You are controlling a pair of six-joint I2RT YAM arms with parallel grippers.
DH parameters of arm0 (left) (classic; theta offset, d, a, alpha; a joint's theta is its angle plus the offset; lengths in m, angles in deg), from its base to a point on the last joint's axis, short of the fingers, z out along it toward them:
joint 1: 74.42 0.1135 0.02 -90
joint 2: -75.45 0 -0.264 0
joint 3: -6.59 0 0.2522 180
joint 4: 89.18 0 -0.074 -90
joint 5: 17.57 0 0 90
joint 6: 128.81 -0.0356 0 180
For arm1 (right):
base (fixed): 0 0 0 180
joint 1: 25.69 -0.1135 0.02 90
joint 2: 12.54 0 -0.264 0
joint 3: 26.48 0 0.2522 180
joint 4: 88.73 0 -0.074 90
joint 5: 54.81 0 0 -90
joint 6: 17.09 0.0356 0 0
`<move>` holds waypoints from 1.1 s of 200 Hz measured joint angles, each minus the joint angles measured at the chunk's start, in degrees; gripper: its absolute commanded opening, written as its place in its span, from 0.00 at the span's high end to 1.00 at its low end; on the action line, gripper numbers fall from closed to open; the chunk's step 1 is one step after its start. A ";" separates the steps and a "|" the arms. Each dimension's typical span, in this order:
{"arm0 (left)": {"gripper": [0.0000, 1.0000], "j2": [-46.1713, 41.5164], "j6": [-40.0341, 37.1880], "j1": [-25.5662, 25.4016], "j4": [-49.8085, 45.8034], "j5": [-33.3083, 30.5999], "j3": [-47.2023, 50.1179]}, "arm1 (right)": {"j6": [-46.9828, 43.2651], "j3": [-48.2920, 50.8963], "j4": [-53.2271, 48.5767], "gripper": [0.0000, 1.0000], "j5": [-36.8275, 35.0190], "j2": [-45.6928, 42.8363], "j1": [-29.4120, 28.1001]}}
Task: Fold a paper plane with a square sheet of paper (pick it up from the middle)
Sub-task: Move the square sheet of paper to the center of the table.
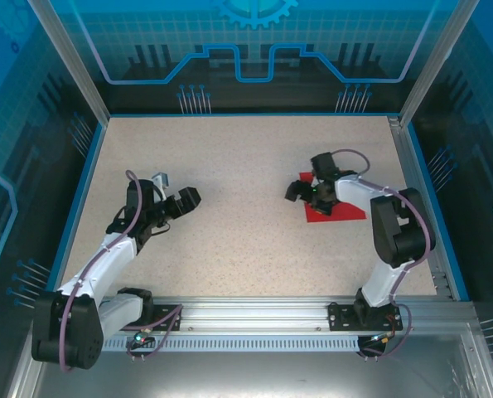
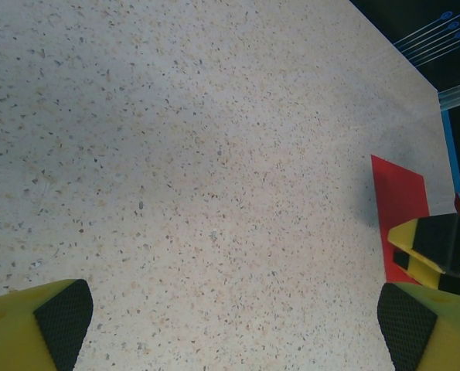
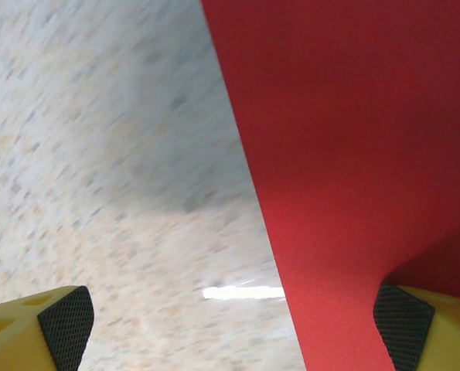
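Two black-and-white robot arms stand on a metal rail at the near edge of a speckled beige tabletop.

The left gripper hangs well above bare tabletop. In its own wrist camera the left gripper is released. Its two yellow fingers with black textured pads sit at the bottom corners, cut off by the frame, wide apart with nothing between them.

Well off to the right of that gripper lies the thin, bright red square sheet of paper, flat on the table. Its nearer part is covered by the yellow-and-black right gripper, which is itself cut off at the frame edge.

From above, the right gripper sits directly over the red sheet. The gripper and wrist hide much of the sheet, so its full outline cannot be made out. The exposed part looks like a flat wedge.

In the right wrist camera the right gripper is also released, jaws spread wide. The sheet lies beneath it, with one straight edge running between the fingers. The right pad is over the red paper, though contact cannot be judged. The tabletop under the left finger is blurred.
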 measured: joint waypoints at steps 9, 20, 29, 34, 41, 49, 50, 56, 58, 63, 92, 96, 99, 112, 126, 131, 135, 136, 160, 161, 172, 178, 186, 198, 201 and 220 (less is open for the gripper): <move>0.01 0.00 0.22 -0.15 -0.13 0.02 0.07 | 1.81 0.00 0.96 0.01 -0.50 0.24 -2.99; 0.01 0.00 0.35 -0.44 -0.42 0.11 0.15 | 3.80 -0.52 1.95 0.01 -0.79 0.72 -6.91; 0.01 0.00 0.39 -0.76 -0.52 0.39 0.20 | 4.83 -1.92 1.81 0.01 -1.16 1.70 -9.88; 0.01 0.00 0.39 -1.05 -0.55 0.46 0.22 | 5.09 -3.04 1.55 0.01 -1.38 2.49 -11.65; 0.01 0.00 0.39 -1.42 -0.61 0.70 0.22 | 5.29 -4.55 1.18 0.01 -1.77 3.45 -13.62; 0.01 0.00 0.39 -1.77 -0.66 0.92 0.22 | 5.44 -5.79 0.70 0.01 -2.08 4.13 -15.37; 0.01 0.00 0.39 -1.86 -0.66 0.96 0.22 | 5.42 -5.92 0.63 0.01 -2.14 4.17 -15.61; 0.01 0.00 0.42 -2.16 -0.66 1.14 0.22 | 5.35 -6.34 0.17 0.01 -2.32 4.17 -16.44; 0.01 0.00 0.42 -2.34 -0.66 1.25 0.22 | 5.31 -6.40 0.00 0.01 -2.40 4.13 -16.55; 0.01 0.00 0.42 -2.71 -0.66 1.40 0.22 | 5.16 -6.56 -0.46 0.01 -2.71 3.91 -16.83; 0.01 0.04 0.59 -5.27 -0.61 2.27 0.22 | 1.42 -6.60 -3.74 0.01 -6.45 0.63 -13.66; 0.01 0.07 0.63 -5.57 -0.59 2.34 0.22 | 0.74 -6.60 -3.98 0.01 -6.71 0.17 -12.81; 0.01 0.11 0.76 -5.84 -0.57 2.38 0.22 | 0.09 -6.60 -4.07 0.01 -6.71 -0.17 -11.74; 0.01 0.39 0.98 -7.10 -0.09 2.40 0.33 | -1.99 -6.60 -3.96 0.01 -6.34 -0.70 -8.07; 0.01 0.94 1.51 -8.17 0.63 2.40 0.55 | -3.63 -6.43 -3.82 0.01 -6.14 -0.44 -3.96; 0.01 1.29 1.81 -8.46 0.90 2.40 0.55 | -4.04 -6.19 -3.54 0.01 -6.01 -0.33 -2.78; 0.01 1.55 1.90 -8.66 1.11 2.40 0.55 | -4.35 -5.97 -3.43 0.01 -5.84 -0.24 -1.99; 0.01 1.66 1.92 -8.74 1.18 2.40 0.55 | -4.44 -5.88 -3.41 0.01 -5.77 -0.20 -1.73; 0.01 2.89 2.32 -9.70 2.19 2.38 0.55 | -5.97 -5.05 -3.26 0.01 -4.35 1.60 0.09; 0.01 2.91 2.34 -9.73 2.21 2.38 0.55 | -6.05 -4.94 -3.19 0.01 -4.26 1.70 0.07; 0.01 3.15 2.36 -10.19 2.67 2.38 0.55 | -6.45 -4.15 -2.80 0.01 -3.32 2.38 -0.28; 0.01 3.23 2.47 -10.40 2.84 2.36 0.55 | -6.71 -3.67 -2.58 0.01 -3.23 2.67 -0.52; 0.01 3.39 2.64 -10.69 3.06 2.36 0.55 | -6.67 -3.48 -2.23 0.01 -3.50 2.71 -0.96; 0.01 3.85 2.99 -11.06 3.65 2.36 0.55 | -6.43 -3.37 -1.44 0.01 -3.45 2.69 -1.62; 0.01 3.98 3.06 -11.15 3.85 2.36 0.55 | -6.40 -3.23 -1.16 0.01 -3.50 2.71 -1.97; 0.01 5.03 3.58 -11.72 4.72 2.36 0.55 | -5.95 -2.69 0.72 0.01 -3.78 2.71 -5.05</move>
